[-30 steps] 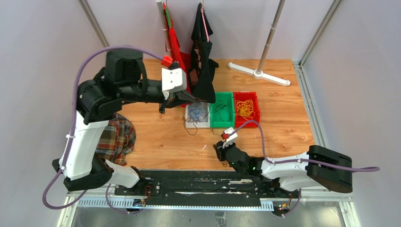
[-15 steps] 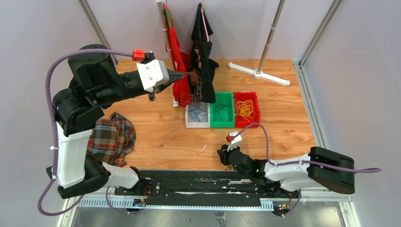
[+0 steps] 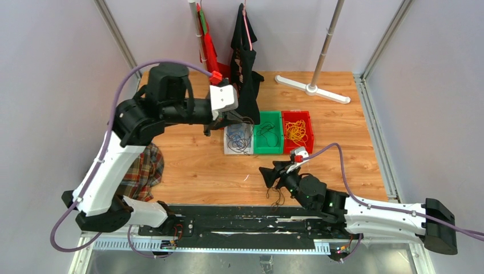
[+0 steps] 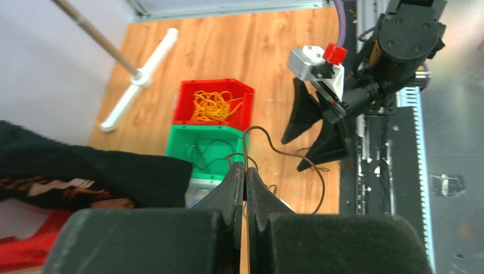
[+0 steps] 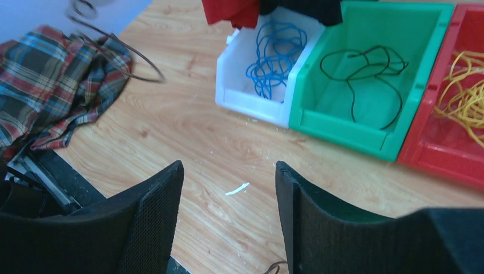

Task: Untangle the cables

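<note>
Whereas one second ago the right pincer (image 5: 228, 166) was nearly shut and low at the near edge of the counter (image 5: 188, 137), it now stands wide open and grasps nothing. The left pincer (image 4: 245, 171) stays clenched on the dark brown cable (image 4: 245, 145). Half a second ago it had lifted this cable high toward the hanging clothes, and now it has come down again, above the white bin (image 5: 251, 105). The cable hangs from it in a loose loop, over this bin in the top view.

It seems that the right side has let its end go, so the cable is held from one side only. This probably means that this strand is pulled free and is ready to be sorted. A small dark strand (image 3: 278, 198) lies near the counter's front edge, at 6 o'clock of the right pincer; if it is one more cable or a part of the same one cannot be told.

Three bins stand in a row, touching each other. The white bin holds the blue cables (image 5: 274, 57). At its 3 o'clock, the green bin (image 5: 342, 131) holds one thin black cable (image 5: 363, 64). At 3 o'clock of that, the red bin (image 5: 434, 157) holds the yellow cables (image 5: 465, 103). A plaid cloth (image 5: 51, 91) lies at 9 o'clock, well apart from the bins.
</note>
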You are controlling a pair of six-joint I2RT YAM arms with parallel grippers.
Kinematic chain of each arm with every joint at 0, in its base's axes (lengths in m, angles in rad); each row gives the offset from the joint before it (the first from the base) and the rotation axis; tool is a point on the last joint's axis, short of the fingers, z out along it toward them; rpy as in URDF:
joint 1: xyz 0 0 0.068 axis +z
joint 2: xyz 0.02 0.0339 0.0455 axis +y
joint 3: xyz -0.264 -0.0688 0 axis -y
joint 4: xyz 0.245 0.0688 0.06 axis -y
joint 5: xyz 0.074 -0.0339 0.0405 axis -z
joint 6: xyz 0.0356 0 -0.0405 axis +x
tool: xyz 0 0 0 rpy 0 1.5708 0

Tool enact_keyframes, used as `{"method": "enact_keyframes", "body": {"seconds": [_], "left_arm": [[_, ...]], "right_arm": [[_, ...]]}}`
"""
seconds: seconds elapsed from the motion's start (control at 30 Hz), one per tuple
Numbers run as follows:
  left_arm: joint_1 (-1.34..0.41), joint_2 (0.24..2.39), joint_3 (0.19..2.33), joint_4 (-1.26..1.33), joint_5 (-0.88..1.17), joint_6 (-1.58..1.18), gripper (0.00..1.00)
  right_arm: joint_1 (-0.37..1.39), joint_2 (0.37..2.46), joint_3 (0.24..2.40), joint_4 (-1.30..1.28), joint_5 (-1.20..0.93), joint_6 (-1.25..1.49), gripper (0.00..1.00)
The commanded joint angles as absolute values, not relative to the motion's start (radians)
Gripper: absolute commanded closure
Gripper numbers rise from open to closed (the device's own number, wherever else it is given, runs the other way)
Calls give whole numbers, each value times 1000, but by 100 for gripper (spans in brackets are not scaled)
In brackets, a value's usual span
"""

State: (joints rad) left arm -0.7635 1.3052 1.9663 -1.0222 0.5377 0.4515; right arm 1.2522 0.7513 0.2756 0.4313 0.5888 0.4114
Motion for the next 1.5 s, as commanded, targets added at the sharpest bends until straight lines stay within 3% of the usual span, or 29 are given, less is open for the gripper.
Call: {"method": "enact_keyframes", "body": {"seconds": [0.0,0.33,0.47,0.53,0.7,0.8,1.47], "left_arm": [[-771,1344,1937,-997,658,423,100],[-777,1402,1954,-997,741,415,100],[-780,1403,1964,-997,800,385,100],[-781,1400,1968,-997,837,357,100],[-781,1360,1965,-996,867,339,100],[-781,1333,1964,-996,866,332,100],[-781,1317,2054,-996,797,373,100]], "right_arm": [[1250,711,325,420,623,323,39],[1241,744,415,503,588,183,37],[1201,786,459,501,589,166,42],[1177,805,476,496,585,175,51],[1128,783,462,492,545,224,86],[1119,746,446,458,545,243,99],[1063,519,234,250,611,371,99]]}}
